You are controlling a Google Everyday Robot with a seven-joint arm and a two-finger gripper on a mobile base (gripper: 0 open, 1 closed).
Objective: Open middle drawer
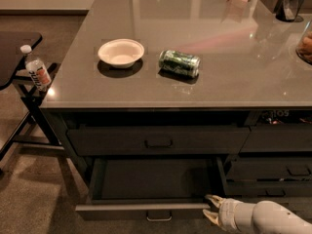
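Your gripper [210, 206] sits low at the lower right, its two pale fingers [212, 199] spread apart around the right end of the middle drawer's front panel. The middle drawer [112, 211] stands open below the counter, dark flat inside exposed, its small loop handle [159, 216] well to the left of your gripper. Above it, the top drawer [158, 140] is shut. On the grey countertop [243, 72], a white bowl [121, 52] rests beside a green can [179, 63] lying on its side.
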